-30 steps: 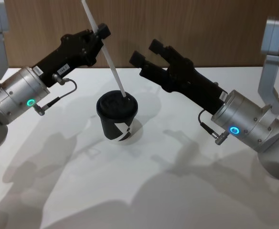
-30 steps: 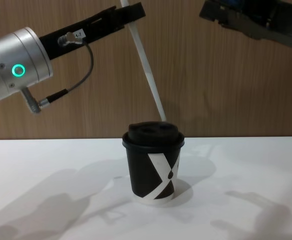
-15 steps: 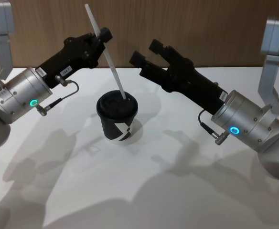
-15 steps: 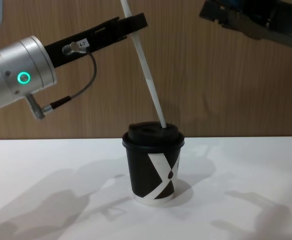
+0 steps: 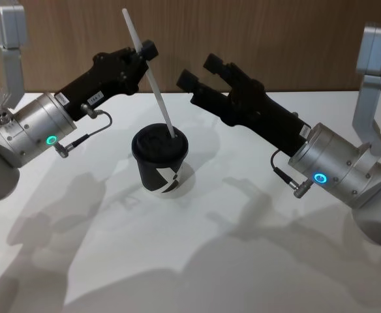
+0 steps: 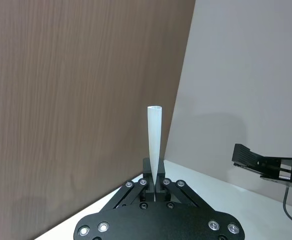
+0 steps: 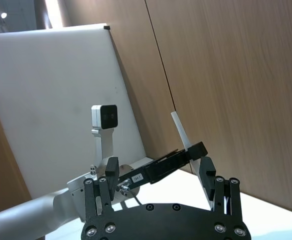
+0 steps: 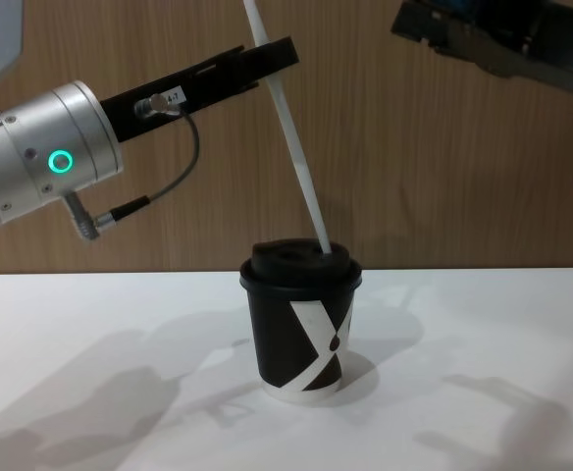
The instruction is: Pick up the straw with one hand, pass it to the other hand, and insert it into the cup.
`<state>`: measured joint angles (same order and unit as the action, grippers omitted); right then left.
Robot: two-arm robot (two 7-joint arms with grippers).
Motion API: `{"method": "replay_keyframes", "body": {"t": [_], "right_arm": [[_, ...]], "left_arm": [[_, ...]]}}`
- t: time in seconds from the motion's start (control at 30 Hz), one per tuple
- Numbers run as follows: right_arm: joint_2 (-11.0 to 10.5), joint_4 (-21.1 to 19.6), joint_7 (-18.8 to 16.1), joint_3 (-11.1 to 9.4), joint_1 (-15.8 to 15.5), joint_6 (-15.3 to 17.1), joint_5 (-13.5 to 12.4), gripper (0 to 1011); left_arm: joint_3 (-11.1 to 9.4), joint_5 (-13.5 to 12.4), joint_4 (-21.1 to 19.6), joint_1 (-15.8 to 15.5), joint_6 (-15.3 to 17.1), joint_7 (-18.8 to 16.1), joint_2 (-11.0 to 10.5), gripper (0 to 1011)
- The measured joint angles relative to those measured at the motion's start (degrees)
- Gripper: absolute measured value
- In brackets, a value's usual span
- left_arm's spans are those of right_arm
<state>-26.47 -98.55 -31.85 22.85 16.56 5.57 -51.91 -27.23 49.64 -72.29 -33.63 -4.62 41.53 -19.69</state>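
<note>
Cup (image 8: pixel 301 324) upright on white table (image 5: pixel 197 261), near centre; white X-like mark on its black wall, no readable text. Straw (image 8: pixel 291 137) tilted, lower end at the domed lid, upper part clamped in left gripper (image 5: pixel 145 51), fingers closed on it. Small white label on that gripper's body, too small to read. Right gripper (image 5: pixel 200 72) above table right of cup, fingers spread, holding nothing. Wood-panel wall (image 5: pixel 275 32) behind; right wrist view adds a white board (image 7: pixel 61 90).
</note>
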Motion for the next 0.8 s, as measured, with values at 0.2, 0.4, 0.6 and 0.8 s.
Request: {"method": "replay_keyframes", "body": {"t": [0.2, 0.4, 0.6, 0.8], "right_arm": [[0.0, 0.0, 0.0, 0.0, 0.0, 0.0, 0.0, 1001], [0.0, 0.0, 0.0, 0.0, 0.0, 0.0, 0.0, 1001], [0.0, 0.0, 0.0, 0.0, 0.0, 0.0, 0.0, 1001], [0.0, 0.0, 0.0, 0.0, 0.0, 0.0, 0.0, 1001]], "left_arm": [[-0.6, -0.6, 0.6, -0.6, 0.3, 0.4, 0.1, 7], [-1.4, -1.4, 1.0, -1.3, 0.8, 0.9, 0.1, 8], [-2.5, -2.4, 1.6, -2.1, 1.3, 1.2, 0.3, 8], [-3.4, -3.5, 2.4, -2.8, 1.9, 1.2, 0.7, 12]]}}
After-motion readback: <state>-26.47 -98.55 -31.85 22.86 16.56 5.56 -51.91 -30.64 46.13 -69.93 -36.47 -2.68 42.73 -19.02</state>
